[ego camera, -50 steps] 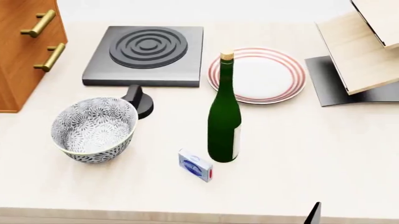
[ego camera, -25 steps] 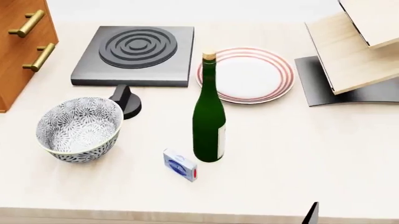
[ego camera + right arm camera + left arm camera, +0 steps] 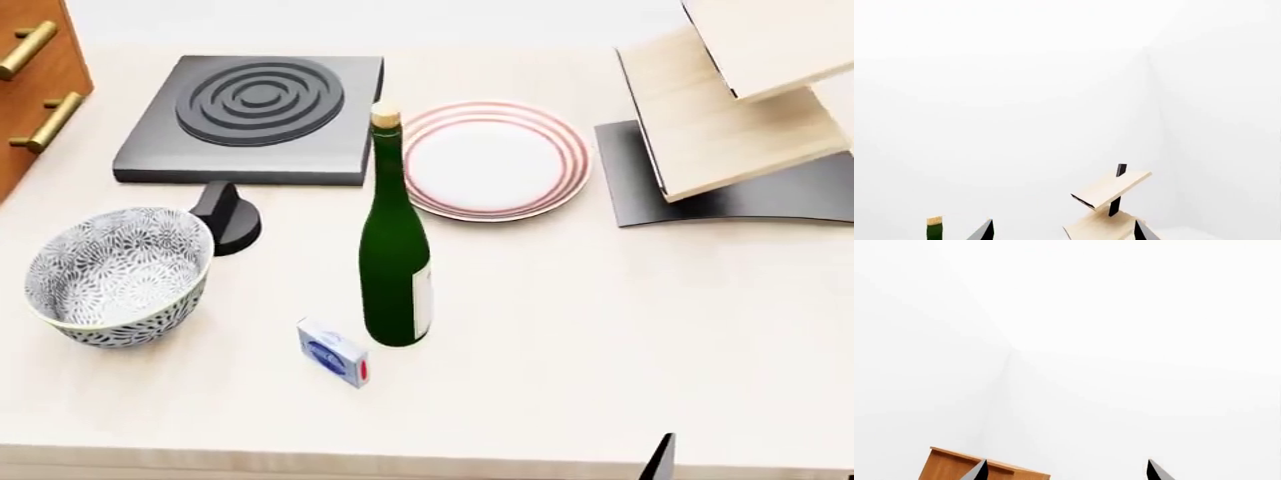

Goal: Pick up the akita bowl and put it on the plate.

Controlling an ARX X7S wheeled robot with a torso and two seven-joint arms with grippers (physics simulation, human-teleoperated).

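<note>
Right gripper point(image 3: 1062, 234) spread wide, only its two dark fingertips showing, empty; one tip point(image 3: 661, 458) poking up at the near table edge. Left gripper point(image 3: 1066, 472) likewise spread wide, empty, pointed at a wooden cabinet point(image 3: 954, 466). Nearest on the table point(image 3: 641, 330): small blue box point(image 3: 332, 352), just beside a green bottle point(image 3: 394, 262) standing upright. Akita bowl point(image 3: 118, 276) upright at near left, beside a black knob point(image 3: 224, 215). Farther back: plate point(image 3: 497, 158) behind the bottle, well apart from the bowl; stove burner point(image 3: 254, 118) to its left; tilted wooden rack point(image 3: 721, 100) at right.
</note>
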